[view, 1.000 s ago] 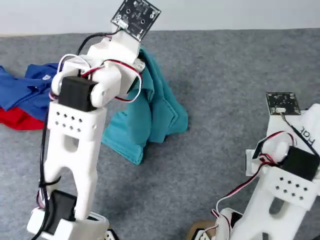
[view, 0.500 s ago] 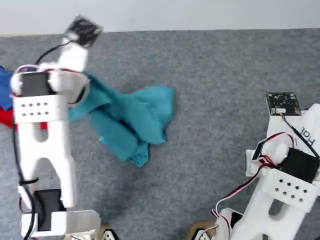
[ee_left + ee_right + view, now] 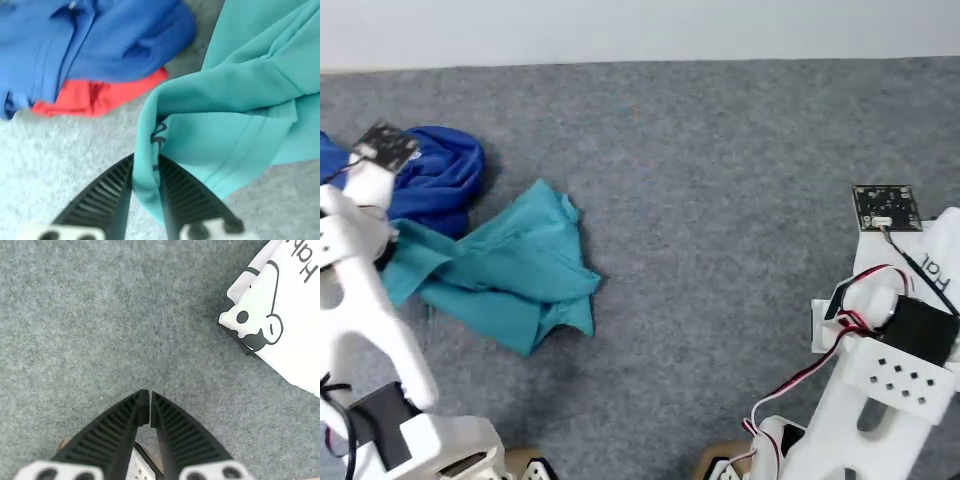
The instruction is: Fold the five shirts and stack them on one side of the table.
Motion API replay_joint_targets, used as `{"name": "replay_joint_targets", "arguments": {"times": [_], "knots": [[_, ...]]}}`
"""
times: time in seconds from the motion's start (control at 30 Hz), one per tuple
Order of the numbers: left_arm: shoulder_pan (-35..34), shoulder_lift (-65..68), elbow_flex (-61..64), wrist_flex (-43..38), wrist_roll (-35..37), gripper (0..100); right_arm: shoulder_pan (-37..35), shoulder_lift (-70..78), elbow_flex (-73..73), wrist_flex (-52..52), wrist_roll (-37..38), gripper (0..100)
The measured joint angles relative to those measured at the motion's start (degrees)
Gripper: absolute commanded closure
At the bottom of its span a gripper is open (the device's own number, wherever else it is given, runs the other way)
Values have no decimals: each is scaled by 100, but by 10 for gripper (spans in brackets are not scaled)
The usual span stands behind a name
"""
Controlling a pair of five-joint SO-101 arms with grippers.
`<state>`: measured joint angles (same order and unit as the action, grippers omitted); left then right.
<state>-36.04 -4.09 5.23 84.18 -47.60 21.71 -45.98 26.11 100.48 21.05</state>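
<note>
High view: crumpled teal cotton shirt (image 3: 505, 280), unfolded, lying at centre left of the frame on the grey felt-like table cover (image 3: 740, 170), one end drawn up under the white left arm (image 3: 365, 300) at the left edge. Left wrist view: the same teal shirt (image 3: 240, 95) with a hemmed fold pinched between the black ribbed fingers of the left gripper (image 3: 145, 159), which is clamped on the cloth. Bunched royal-blue shirt (image 3: 435, 180), upper left of the high view, touching the teal shirt's edge; the left wrist view shows it lying partly over a flat red shirt (image 3: 100, 95). White right arm (image 3: 890, 360), lower right of the high view, partly over the white printed shirt at the right edge. Right gripper (image 3: 149, 394): black ribbed fingers pressed together, holding nothing, above bare grey cover beside the white printed shirt.
</note>
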Motion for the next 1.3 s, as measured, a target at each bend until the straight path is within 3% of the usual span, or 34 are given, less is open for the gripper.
{"name": "replay_joint_targets", "arguments": {"times": [0.2,0.47,0.63,0.9,1.3], "knots": [[-105,0,9,-18,-62,958,0,0,0,0,0,990],[-114,-9,9,-18,-62,860,0,-9,88,0,0,990],[-62,-668,9,-18,-62,818,0,-9,457,0,0,990],[818,-1213,9,264,26,818,0,-9,457,0,0,990],[2251,299,123,-97,527,819,0,-9,510,0,0,990]]}}
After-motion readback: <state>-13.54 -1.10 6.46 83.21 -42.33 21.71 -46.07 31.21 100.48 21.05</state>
